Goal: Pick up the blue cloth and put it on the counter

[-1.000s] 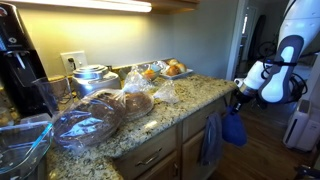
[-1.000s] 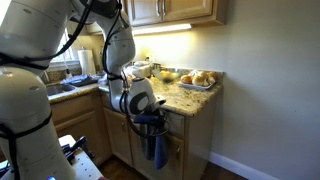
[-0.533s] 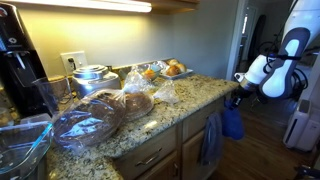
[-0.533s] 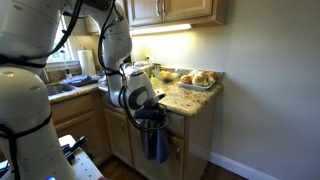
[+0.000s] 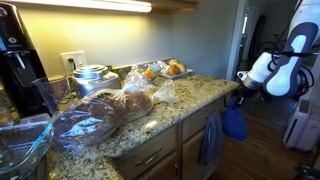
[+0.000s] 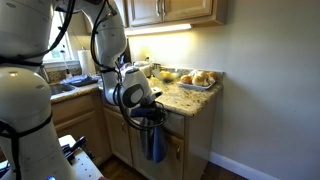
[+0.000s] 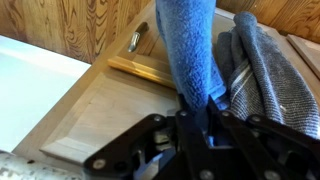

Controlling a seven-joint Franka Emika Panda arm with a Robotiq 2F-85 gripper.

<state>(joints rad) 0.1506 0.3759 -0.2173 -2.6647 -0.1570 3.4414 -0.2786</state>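
Tool (image 7: 203,112) clamped shut on blue cloth (image 7: 195,50). Cloth hangs from tool. Gray towel (image 7: 265,70) at cloth's 3 o'clock, wrist view.

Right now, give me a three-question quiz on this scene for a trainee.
1. True or false: the claw is shut on the blue cloth.
2. What hangs right beside the blue cloth, against the cabinet? A) a gray towel B) a frying pan C) an apron
3. Is the blue cloth lying on the granite counter yet?

Key: 1 true. 2 A. 3 No, it hangs from the claw.
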